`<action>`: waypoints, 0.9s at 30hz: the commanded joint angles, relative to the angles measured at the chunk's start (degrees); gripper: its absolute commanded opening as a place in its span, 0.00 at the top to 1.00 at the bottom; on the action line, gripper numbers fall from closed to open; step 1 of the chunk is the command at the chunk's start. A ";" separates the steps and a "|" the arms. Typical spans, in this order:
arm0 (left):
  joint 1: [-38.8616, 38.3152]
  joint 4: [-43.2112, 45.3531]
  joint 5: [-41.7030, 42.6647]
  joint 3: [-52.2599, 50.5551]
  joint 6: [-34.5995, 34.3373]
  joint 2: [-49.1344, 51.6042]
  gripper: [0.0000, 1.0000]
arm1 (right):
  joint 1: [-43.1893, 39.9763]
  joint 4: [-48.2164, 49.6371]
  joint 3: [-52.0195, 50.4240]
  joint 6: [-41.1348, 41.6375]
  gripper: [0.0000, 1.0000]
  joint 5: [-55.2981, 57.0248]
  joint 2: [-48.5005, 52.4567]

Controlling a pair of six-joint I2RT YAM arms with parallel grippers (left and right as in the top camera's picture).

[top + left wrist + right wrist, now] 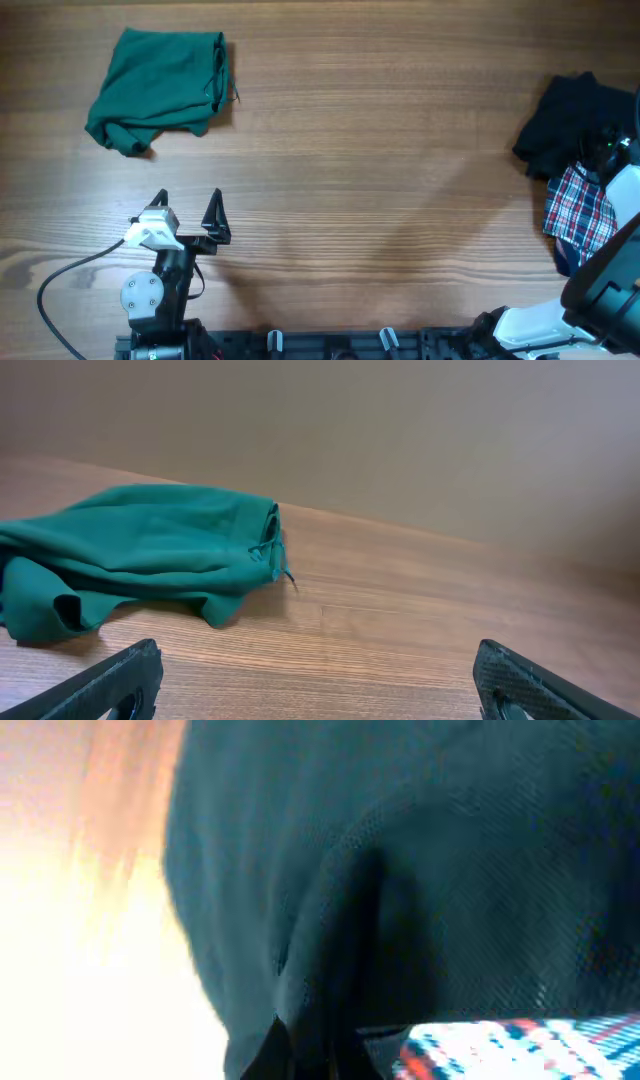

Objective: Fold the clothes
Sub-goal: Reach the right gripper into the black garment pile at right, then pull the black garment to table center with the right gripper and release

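Observation:
The black top lies bunched at the table's right edge, with the plaid garment just in front of it. My right gripper is down on the black pile. In the right wrist view the black top fills the frame. A ridge of it is pinched in my right gripper, which is shut, and the plaid garment shows at the bottom right. A dark green garment sits crumpled at the far left. My left gripper stands open and empty, well short of the green garment.
Bare wooden table stretches between the green garment and the right-hand pile. The left arm's base and its cable sit at the front left. The right arm's white link lies along the front right.

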 commanded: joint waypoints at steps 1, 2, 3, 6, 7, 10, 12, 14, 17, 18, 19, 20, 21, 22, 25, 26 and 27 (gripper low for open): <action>-0.35 -0.20 0.50 -0.26 1.14 -0.35 0.00 | 0.28 1.70 1.16 -0.07 0.96 -7.21 -7.39; -0.35 -0.20 0.50 -0.26 1.14 -0.35 0.00 | 0.28 2.12 1.16 -0.07 0.96 -8.70 -9.81; -0.35 -0.20 0.50 -0.26 1.14 -0.35 0.00 | 0.28 2.47 1.16 0.00 0.96 -10.05 -12.46; -0.35 -0.20 0.50 -0.26 1.14 -0.35 0.00 | 0.28 3.37 1.16 0.09 0.96 -12.92 -19.98; -0.35 -0.20 0.50 -0.28 1.14 -0.35 0.00 | 0.28 3.41 1.16 0.48 0.96 -13.62 -21.66; -0.35 -0.20 0.50 -0.28 1.14 -0.35 0.00 | 0.28 4.74 1.16 2.84 0.96 -18.97 -27.21; -0.35 -0.20 0.50 -0.26 1.14 -0.35 0.00 | 0.28 7.08 1.16 5.88 0.96 -24.50 -29.16; -0.35 -0.20 0.50 -0.26 1.14 -0.35 0.00 | 0.31 11.19 1.16 9.51 0.96 -31.28 -30.32; -0.35 -0.20 0.50 -0.26 1.14 -0.35 0.01 | 1.31 22.34 1.16 16.33 0.96 -44.33 -30.18; -0.35 -0.20 0.50 -0.26 1.14 -0.35 0.00 | 2.34 26.97 1.16 18.14 0.96 -47.60 -29.90; -0.35 -0.20 0.50 -0.26 1.14 -0.35 0.00 | 3.76 32.24 1.16 20.04 0.96 -50.64 -29.66; -0.35 -0.20 0.50 -0.26 1.14 -0.35 0.00 | 5.57 37.20 1.16 21.00 0.96 -52.98 -29.55; -0.35 -0.20 0.50 -0.26 1.14 -0.35 0.00 | 8.20 41.07 1.16 21.31 0.96 -54.71 -29.57; -0.35 -0.20 0.50 -0.26 1.14 -0.35 0.00 | 9.97 41.94 1.16 21.11 0.96 -55.04 -29.57; -0.35 -0.20 0.50 -0.26 1.14 -0.35 0.00 | 13.73 40.65 1.16 20.76 0.96 -54.99 -29.33; -0.35 -0.20 0.50 -0.26 1.14 -0.35 0.00 | 15.21 39.87 1.16 20.76 0.96 -54.82 -29.33; -0.35 -0.20 0.50 -0.26 1.14 -0.35 0.00 | 16.57 39.17 1.16 20.76 0.96 -54.82 -29.33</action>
